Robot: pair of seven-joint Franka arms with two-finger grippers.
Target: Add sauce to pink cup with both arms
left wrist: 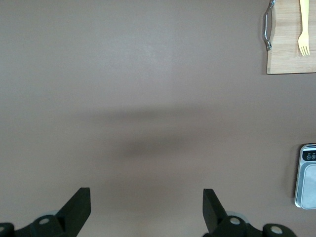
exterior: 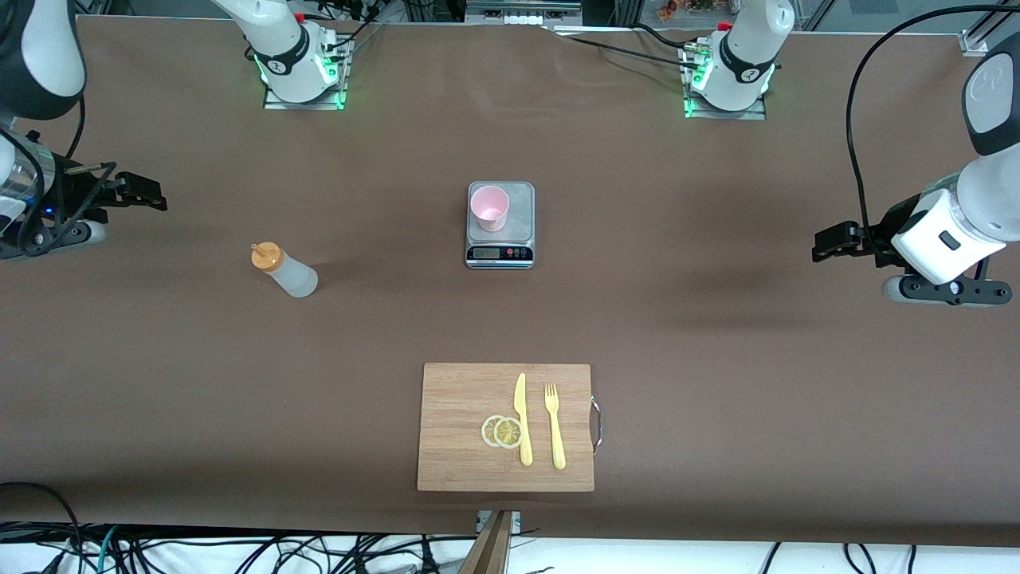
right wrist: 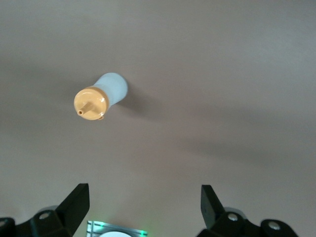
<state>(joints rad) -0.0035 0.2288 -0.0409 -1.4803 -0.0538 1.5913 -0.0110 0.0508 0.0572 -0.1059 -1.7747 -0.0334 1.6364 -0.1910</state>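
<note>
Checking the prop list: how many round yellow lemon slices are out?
2: both round yellow lemon slices lie overlapping on the wooden cutting board, beside the yellow plastic knife. More under them cannot be ruled out.

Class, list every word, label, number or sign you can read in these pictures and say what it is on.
No text can be read anywhere.
Grey scale: its display and buttons are too small to read.
Sauce bottle, pink cup, cutting board: no markings visible.
</note>
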